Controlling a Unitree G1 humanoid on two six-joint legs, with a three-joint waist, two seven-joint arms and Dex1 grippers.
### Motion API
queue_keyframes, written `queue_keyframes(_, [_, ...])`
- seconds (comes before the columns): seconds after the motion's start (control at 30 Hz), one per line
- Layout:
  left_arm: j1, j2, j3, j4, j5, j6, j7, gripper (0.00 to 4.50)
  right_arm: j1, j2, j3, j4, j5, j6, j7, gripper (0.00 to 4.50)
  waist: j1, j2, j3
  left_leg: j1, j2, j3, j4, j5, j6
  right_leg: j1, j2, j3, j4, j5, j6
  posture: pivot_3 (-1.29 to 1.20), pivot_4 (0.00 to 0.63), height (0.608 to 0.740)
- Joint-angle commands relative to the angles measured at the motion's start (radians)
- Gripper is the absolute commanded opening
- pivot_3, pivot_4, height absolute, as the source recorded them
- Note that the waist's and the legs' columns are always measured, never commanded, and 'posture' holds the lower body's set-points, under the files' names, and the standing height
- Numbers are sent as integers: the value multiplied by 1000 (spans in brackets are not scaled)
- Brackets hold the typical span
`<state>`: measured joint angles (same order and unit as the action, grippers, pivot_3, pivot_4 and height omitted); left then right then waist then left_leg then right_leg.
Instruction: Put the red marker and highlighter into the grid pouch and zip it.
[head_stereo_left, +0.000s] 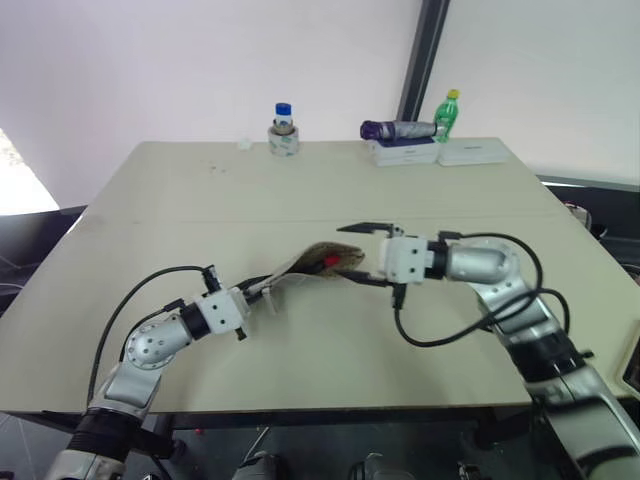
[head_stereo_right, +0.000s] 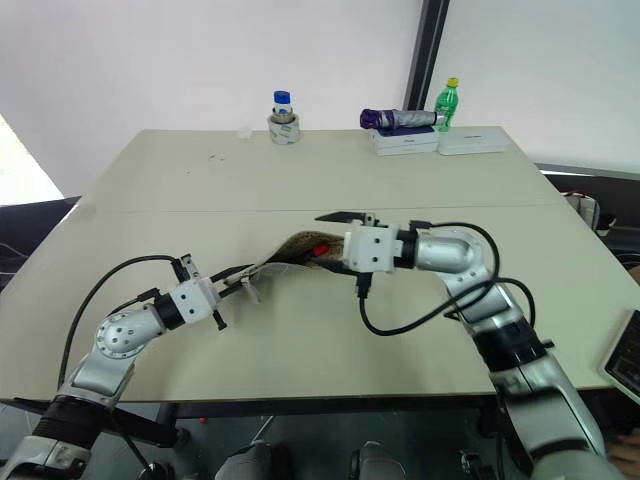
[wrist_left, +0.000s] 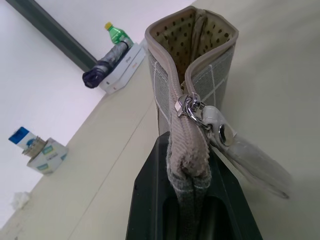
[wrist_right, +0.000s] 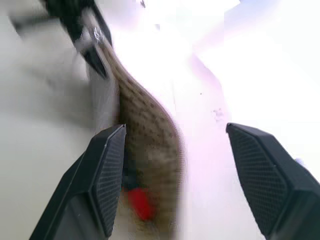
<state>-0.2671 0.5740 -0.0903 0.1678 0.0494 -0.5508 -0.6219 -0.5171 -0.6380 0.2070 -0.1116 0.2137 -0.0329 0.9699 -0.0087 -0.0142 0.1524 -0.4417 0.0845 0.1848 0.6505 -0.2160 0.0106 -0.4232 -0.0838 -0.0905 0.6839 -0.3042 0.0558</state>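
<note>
The grid pouch (head_stereo_left: 312, 262) hangs lifted off the table's middle, its mouth gaping toward my right side and showing a dotted beige lining (wrist_left: 192, 37). My left gripper (head_stereo_left: 262, 289) is shut on the pouch's closed zipper end, just behind the metal zipper pull (wrist_left: 187, 107). The red marker (head_stereo_left: 330, 262) lies inside the open mouth, with its red cap (wrist_right: 140, 203) showing. My right gripper (head_stereo_left: 366, 254) stands open at the mouth, one finger above it and one below, holding nothing. The highlighter is hidden.
At the table's far edge stand a blue-capped jar on a tape roll (head_stereo_left: 283, 130), a folded purple umbrella (head_stereo_left: 396, 129) on white boxes (head_stereo_left: 406, 152), and a green bottle (head_stereo_left: 447, 114). Bare tabletop (head_stereo_left: 180, 200) surrounds the pouch.
</note>
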Motion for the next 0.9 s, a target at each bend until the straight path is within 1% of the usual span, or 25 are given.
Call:
queue_keyframes(0.03, [-27, 3, -22, 2, 70, -26, 21, 0, 116, -26, 4, -182, 144, 291, 7, 3314, -2, 0, 0, 0, 0, 0, 0, -1, 2, 0, -1, 0, 0, 0, 0, 0, 150, 738])
queue_keyframes(0.07, [-36, 1, -27, 7, 86, -29, 28, 0, 151, -13, 20, -200, 141, 360, -25, 3314, -4, 0, 0, 0, 0, 0, 0, -4, 7, 0, -3, -1, 0, 0, 0, 0, 150, 738])
queue_keyframes(0.1, [-45, 0, -30, 13, 96, -33, 32, 0, 178, 2, 40, -205, 105, 379, -58, 3314, -7, 0, 0, 0, 0, 0, 1, -4, 7, 0, -3, -1, 0, 0, 0, 0, 150, 738])
queue_keyframes(0.17, [-59, 7, -42, 20, 121, -46, 31, 0, 220, 73, 63, -195, 70, 398, -140, 3314, -10, 0, 0, 1, 0, 0, 1, -4, 7, 0, -3, -1, 0, 1, -1, 0, 150, 738])
queue_keyframes(0.23, [-65, 11, -50, 21, 124, -51, 25, 0, 242, 147, 71, -202, 91, 448, -191, 3314, -10, 0, 0, 1, 1, 0, 1, -4, 6, -1, -2, -1, 1, 1, -2, 0, 150, 738])
queue_keyframes(0.33, [-73, 22, -61, 23, 144, -66, 22, 0, 236, 237, 88, -187, 96, 496, -232, 3314, -7, 0, 0, 0, 0, 0, 1, -4, 6, -1, 0, -1, 1, 1, -2, 0, 150, 738])
queue_keyframes(0.47, [-82, 33, -65, 19, 155, -75, 19, 0, 187, 372, 87, -93, 107, 542, -295, 3314, -5, 0, 0, 0, 0, 1, 1, -4, 7, -1, 0, -1, 1, 1, -1, 0, 150, 738])
queue_keyframes(0.57, [-87, 35, -66, 14, 155, -69, 16, 0, 147, 445, 83, -29, 126, 569, -299, 3314, -5, 0, 0, 0, 0, 1, 1, -4, 7, -1, 1, -1, 1, 1, -1, 0, 150, 738])
queue_keyframes(0.67, [-87, 32, -70, 10, 156, -65, 18, 0, 117, 484, 99, 10, 127, 569, -277, 3314, -5, 0, 0, -1, 0, 1, 1, -4, 7, -1, 1, -1, 1, 1, -1, 0, 150, 738])
queue_keyframes(0.87, [-84, 24, -75, -2, 152, -53, 26, 0, 64, 522, 92, 91, 117, 533, -265, 3314, -8, 0, 0, -1, 0, 1, 1, -4, 7, -1, 1, -1, 1, 1, -1, 0, 150, 738])
queue_keyframes(0.9, [-83, 25, -76, -4, 155, -54, 27, 0, 56, 525, 92, 104, 110, 527, -266, 2790, -8, 0, 0, -1, 0, 1, 1, -4, 7, -1, 1, -1, 1, 1, -1, 0, 150, 738])
